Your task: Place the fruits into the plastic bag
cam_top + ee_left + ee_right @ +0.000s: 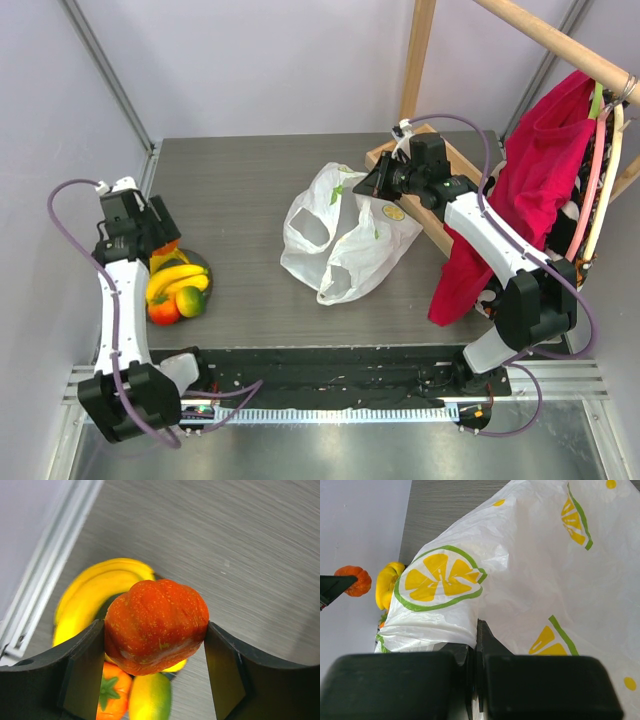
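Observation:
My left gripper [152, 235] is shut on a red-orange round fruit [156, 625] and holds it just above the pile of fruits. Below it lie a yellow banana bunch [92, 595], an orange fruit with a green leaf [112, 697] and a green-yellow mango [150, 700]. The pile sits at the table's left [178, 290]. The white lemon-print plastic bag [340, 235] lies mid-table. My right gripper [375, 185] is shut on the bag's far right edge, which fills the right wrist view [520, 570].
The fruits rest on a grey plate [206, 268]. A red cloth [535, 190] hangs from a wooden rail at the right, over a wooden base [440, 225]. Grey walls close the table at the back and left.

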Action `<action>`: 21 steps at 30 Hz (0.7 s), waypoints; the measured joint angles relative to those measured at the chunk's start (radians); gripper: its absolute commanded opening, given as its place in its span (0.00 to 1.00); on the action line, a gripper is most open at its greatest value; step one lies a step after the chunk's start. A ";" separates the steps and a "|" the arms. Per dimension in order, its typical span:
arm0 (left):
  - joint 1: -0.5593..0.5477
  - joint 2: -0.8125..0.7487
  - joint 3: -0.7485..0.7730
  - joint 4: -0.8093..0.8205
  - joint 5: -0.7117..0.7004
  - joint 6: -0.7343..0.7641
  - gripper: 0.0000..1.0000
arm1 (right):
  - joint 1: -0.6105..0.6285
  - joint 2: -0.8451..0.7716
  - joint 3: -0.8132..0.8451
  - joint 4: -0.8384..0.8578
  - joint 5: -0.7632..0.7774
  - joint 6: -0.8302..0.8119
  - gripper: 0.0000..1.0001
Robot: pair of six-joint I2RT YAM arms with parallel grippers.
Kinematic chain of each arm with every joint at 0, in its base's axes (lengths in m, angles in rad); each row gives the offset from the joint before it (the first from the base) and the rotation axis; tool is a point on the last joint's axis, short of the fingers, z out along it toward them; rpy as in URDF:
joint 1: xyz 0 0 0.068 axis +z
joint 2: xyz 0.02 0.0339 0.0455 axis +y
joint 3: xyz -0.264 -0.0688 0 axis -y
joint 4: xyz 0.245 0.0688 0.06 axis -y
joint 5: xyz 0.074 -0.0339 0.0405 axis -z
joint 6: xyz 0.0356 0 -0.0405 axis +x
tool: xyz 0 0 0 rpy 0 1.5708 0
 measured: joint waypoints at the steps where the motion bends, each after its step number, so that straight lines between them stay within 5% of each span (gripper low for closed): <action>1: -0.028 -0.008 0.000 -0.001 0.001 0.000 0.34 | 0.000 0.000 0.000 0.000 0.000 0.000 0.01; 8: -0.319 -0.036 0.029 -0.006 0.043 -0.016 0.36 | 0.000 0.000 -0.005 0.000 0.003 -0.001 0.01; 21: -0.855 0.070 0.182 0.262 0.444 -0.144 0.40 | 0.000 0.000 -0.012 -0.008 0.016 -0.002 0.01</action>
